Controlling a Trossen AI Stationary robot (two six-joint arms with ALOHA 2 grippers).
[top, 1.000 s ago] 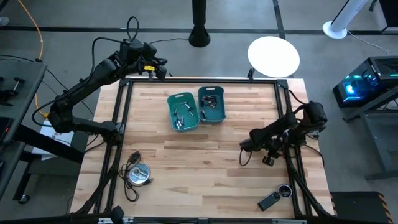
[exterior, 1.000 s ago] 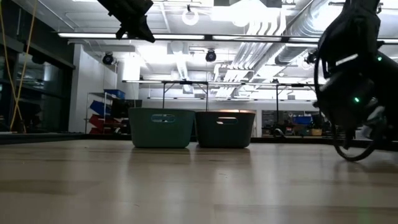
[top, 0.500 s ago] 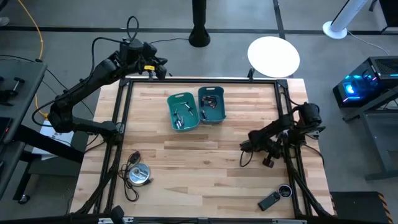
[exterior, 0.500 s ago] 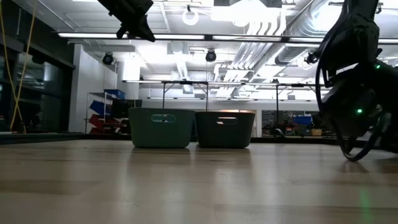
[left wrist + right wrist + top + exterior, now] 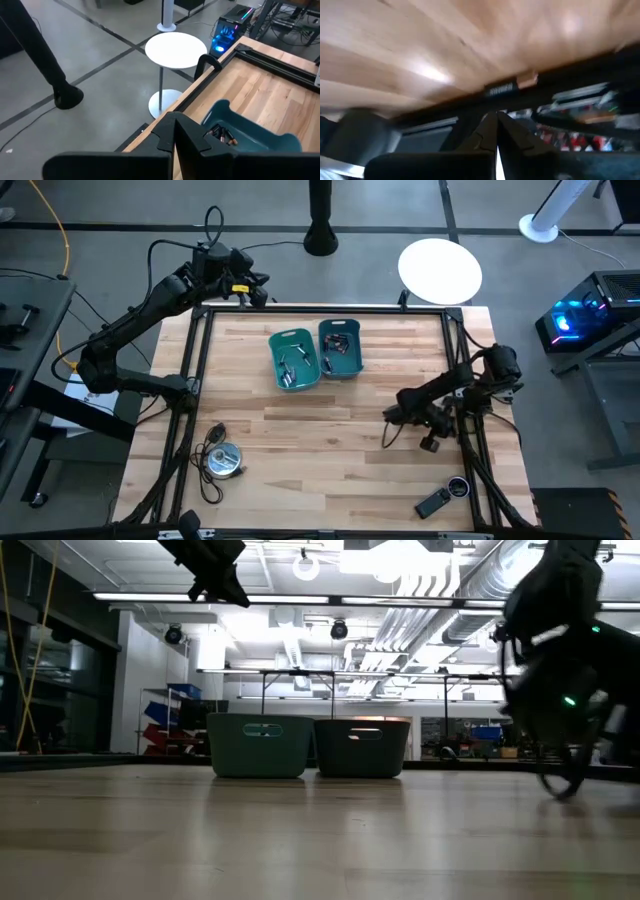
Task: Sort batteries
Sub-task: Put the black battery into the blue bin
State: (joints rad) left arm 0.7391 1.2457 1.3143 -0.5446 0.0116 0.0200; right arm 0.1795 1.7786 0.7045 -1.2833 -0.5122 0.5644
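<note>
Batteries [image 5: 288, 366] lie in two teal plastic bins [image 5: 295, 360], apparently sorted; both dark grippers, left [image 5: 262, 292] far-left, right [image 5: 392, 416] near right edge, are closed, empty.

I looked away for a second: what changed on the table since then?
The right hand closed empty and edged slightly toward the table's middle, low over the wood. The left hand at the far-left corner, the two teal plastic bins and their small cylindrical batteries stayed put.

Wooden table [image 5: 330, 430] carries two teal bins [image 5: 294, 360], disc [image 5: 221, 460], black gadget [image 5: 433, 502].
</note>
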